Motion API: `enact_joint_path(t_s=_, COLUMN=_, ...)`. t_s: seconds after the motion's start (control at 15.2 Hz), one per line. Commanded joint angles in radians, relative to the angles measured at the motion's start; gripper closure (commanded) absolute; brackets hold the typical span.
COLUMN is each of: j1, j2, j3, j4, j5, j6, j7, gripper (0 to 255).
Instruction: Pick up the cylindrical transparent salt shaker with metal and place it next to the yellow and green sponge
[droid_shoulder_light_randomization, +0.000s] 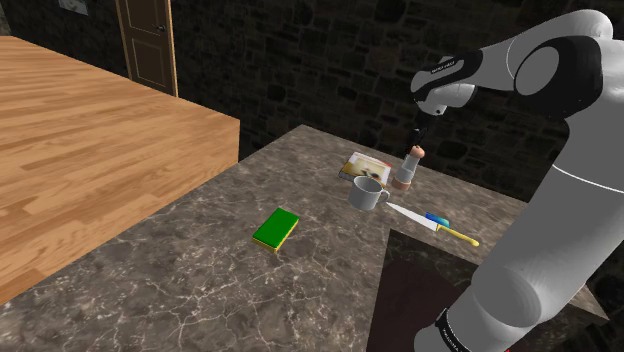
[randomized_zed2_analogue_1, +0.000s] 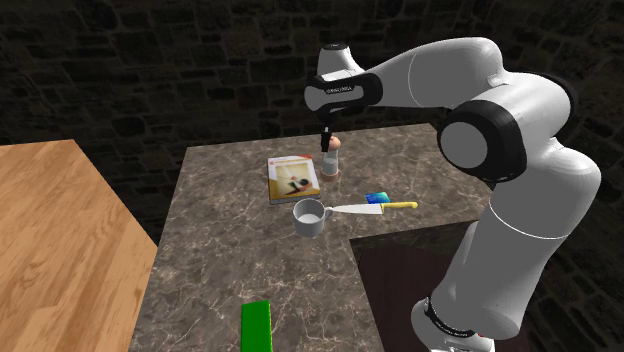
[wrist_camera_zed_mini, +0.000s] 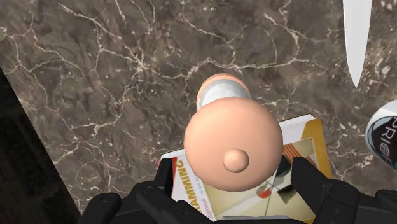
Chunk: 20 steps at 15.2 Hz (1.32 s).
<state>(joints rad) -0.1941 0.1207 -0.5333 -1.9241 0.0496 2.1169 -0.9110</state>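
Observation:
The salt shaker (droid_shoulder_light_randomization: 407, 170) stands upright on the dark marble counter (droid_shoulder_light_randomization: 200, 270), a pale cylinder with a rounded peach-brown cap, beside a book. The second exterior view has the salt shaker (randomized_zed2_analogue_1: 332, 158) at the counter's far side. My black gripper (droid_shoulder_light_randomization: 418, 136) hangs just above its cap, pointing down. In the wrist view the cap (wrist_camera_zed_mini: 232, 143) sits between the open gripper (wrist_camera_zed_mini: 236, 167), and neither of its fingers (wrist_camera_zed_mini: 305, 175) touches it. The yellow and green sponge (droid_shoulder_light_randomization: 277, 229) lies flat well towards the shoulder view's left; the sponge (randomized_zed2_analogue_1: 256, 326) lies near the second exterior view's bottom edge.
A book (droid_shoulder_light_randomization: 363, 167) lies right beside the shaker. A white mug (droid_shoulder_light_randomization: 366, 194) and a knife (droid_shoulder_light_randomization: 432, 222) with a yellow handle lie just in front. A wooden table top (droid_shoulder_light_randomization: 80, 150) lies beyond the counter's edge. My stand (droid_shoulder_light_randomization: 420, 300) cuts into the counter.

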Motion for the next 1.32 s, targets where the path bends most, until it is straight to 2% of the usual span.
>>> enact_joint_path(t_s=0.0, j1=0.000, j2=0.000, j3=0.000, j4=0.000, j5=0.000, j6=0.000, j7=0.000, gripper=0)
enact_joint_path(t_s=0.07, j1=0.000, j2=0.000, j3=0.000, j4=0.000, j5=0.000, j6=0.000, j7=0.000, gripper=0)
enact_joint_path(t_s=0.13, j1=0.000, j2=0.000, j3=0.000, j4=0.000, j5=0.000, j6=0.000, j7=0.000, gripper=255)
enact_joint_path(t_s=0.73, j1=0.000, j2=0.000, j3=0.000, j4=0.000, j5=0.000, j6=0.000, j7=0.000, gripper=255)
enact_joint_path(t_s=1.25, j1=0.003, j2=-0.029, j3=-0.002, j4=0.077, j5=-0.019, j6=-0.101, j7=0.011, gripper=255)
